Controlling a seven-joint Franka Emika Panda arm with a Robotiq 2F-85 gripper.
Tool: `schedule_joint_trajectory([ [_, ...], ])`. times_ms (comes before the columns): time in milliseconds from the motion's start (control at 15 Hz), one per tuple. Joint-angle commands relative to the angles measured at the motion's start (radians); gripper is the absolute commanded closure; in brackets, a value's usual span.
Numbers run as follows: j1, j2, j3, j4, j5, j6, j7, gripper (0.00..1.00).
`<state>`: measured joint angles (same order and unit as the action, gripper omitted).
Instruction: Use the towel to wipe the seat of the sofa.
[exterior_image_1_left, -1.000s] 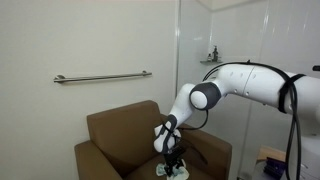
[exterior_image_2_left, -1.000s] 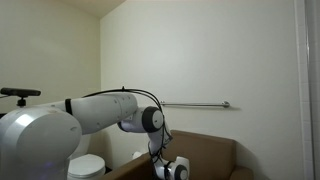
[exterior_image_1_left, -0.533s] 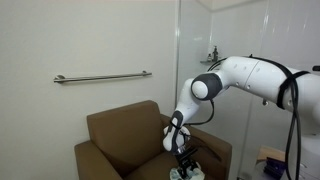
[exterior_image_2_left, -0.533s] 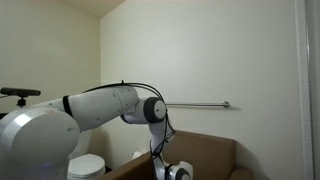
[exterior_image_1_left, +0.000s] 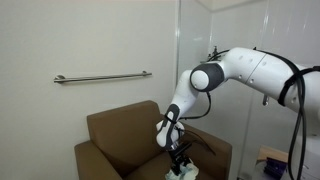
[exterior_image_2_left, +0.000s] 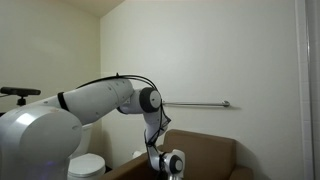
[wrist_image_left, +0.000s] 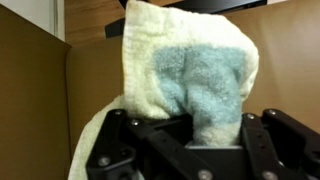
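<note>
- Towel (wrist_image_left: 185, 70): pinched between the fingers (wrist_image_left: 256, 132), which are clamped on one bunched end. The free part spreads ahead of the fingers over the seat. Whether it presses on the cushion or only hangs just above it cannot be told from the wrist view.
- Towel, material: looped terry, soft and limp. It is cream at the edges with a grey-blue patch in the middle, and it folds into rounded lobes rather than lying flat.
- Step in hand, judged: the wiping stroke across the seat. Done well, the fingers ride low enough that the cloth drags flat under light pressure, with the wrist tilted so that the towel, not the metal, meets the upholstery. Strokes should overlap and run from the backrest toward the front edge. A firm grip matters, since limp terry can slip out under friction.
- Seat (wrist_image_left: 35, 110): brown, smooth and matt, leather-like, lying below and around the fingers. It is probably cushioned enough to yield under pressure.
- Sofa (exterior_image_1_left: 120, 128): a squared armchair form with a padded backrest behind the fingers and block armrests on either side.
- Arm (exterior_image_1_left: 245, 68): white glossy shell with dark joints, reaching down from above the fingers.
- Grab rail (exterior_image_1_left: 100, 77): a slim metal bar fixed to the pale wall (exterior_image_1_left: 90, 40), well above the fingers.
</note>
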<state>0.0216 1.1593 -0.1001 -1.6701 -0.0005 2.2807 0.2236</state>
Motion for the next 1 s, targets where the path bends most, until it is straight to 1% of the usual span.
schedule_joint_trajectory([
  [0, 0.069, -0.157, -0.001, -0.087, -0.038, 0.030, -0.008, 0.96],
  [133, 0.105, -0.190, -0.006, -0.065, -0.049, 0.038, 0.011, 0.95],
  [200, 0.113, -0.201, -0.005, -0.059, -0.049, 0.066, 0.014, 0.95],
  [267, 0.117, -0.205, -0.004, -0.060, -0.037, 0.141, 0.030, 0.95],
  [333, 0.113, -0.201, 0.002, -0.052, -0.025, 0.187, 0.031, 0.95],
  [467, 0.099, -0.160, 0.015, -0.014, -0.003, 0.233, 0.029, 0.95],
  [600, 0.086, -0.118, 0.023, 0.022, 0.007, 0.215, 0.016, 0.95],
  [800, 0.051, -0.067, 0.052, 0.071, 0.024, 0.140, -0.018, 0.95],
  [867, 0.048, -0.053, 0.057, 0.087, 0.025, 0.110, -0.016, 0.70],
  [933, 0.044, -0.040, 0.061, 0.101, 0.024, 0.083, -0.017, 0.70],
])
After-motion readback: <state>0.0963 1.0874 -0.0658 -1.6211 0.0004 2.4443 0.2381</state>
